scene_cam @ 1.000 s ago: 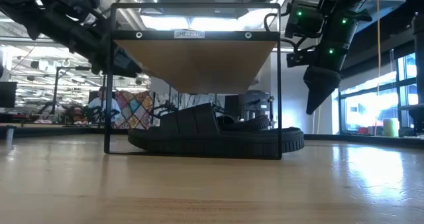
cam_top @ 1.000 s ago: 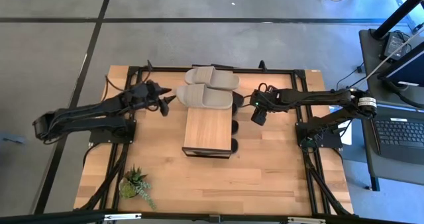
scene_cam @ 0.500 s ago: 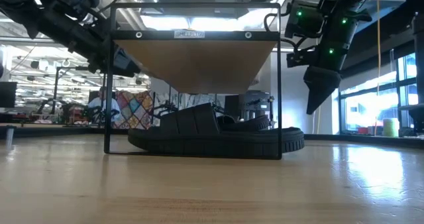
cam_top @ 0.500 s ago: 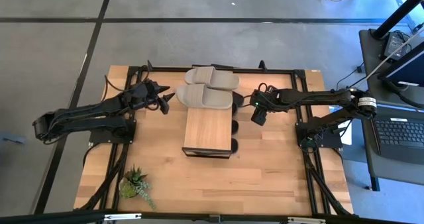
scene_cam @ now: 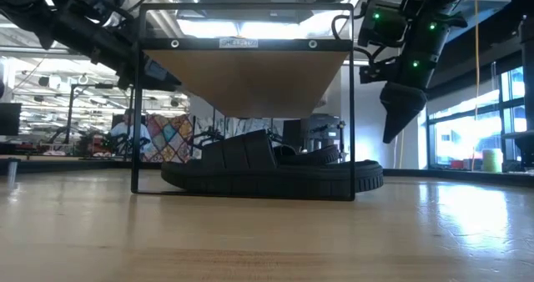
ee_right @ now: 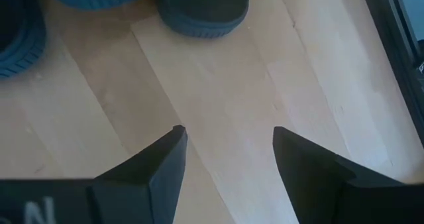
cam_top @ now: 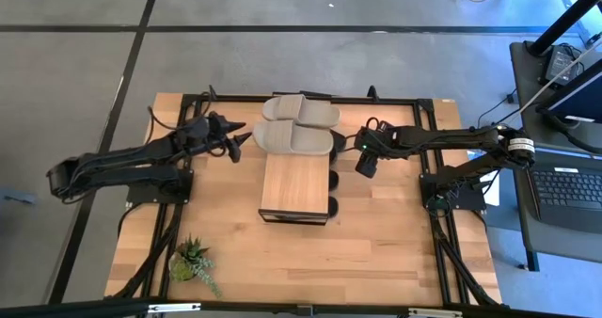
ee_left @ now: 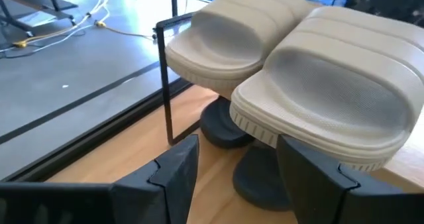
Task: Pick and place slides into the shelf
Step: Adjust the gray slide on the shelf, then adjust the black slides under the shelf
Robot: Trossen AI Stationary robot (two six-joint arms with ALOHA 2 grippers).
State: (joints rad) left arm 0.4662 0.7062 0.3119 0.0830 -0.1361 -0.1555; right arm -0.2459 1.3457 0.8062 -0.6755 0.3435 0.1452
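Two beige slides are sitting on the shelf's wood top, one toward the far edge of the bench and the other right beside it, nearer the middle. Under the plank, black slides are tucked in on the bench surface; from above you only catch dark heels poking out on the shelf's right side, so I can't tell exactly how many are in there.

Left gripper hovers just off the left end of the beige pair, fingers spread and empty. Its wrist cam looks straight at the nearer beige slide, so it's lined up with that pair but not touching. Right gripper hangs over bare bench by the shelf's right side, also open and holding nothing, with black heels just ahead of it.

My read: no slide is lying loose out on the bench, so this looks like the tail end of the job, or a tidy-up step. If the left gripper goes in again, it needs to come in level with the strap and close on the slide's rim without shoving its neighbour off the far side. The right one probably only has to back away without clipping the shelf frame.
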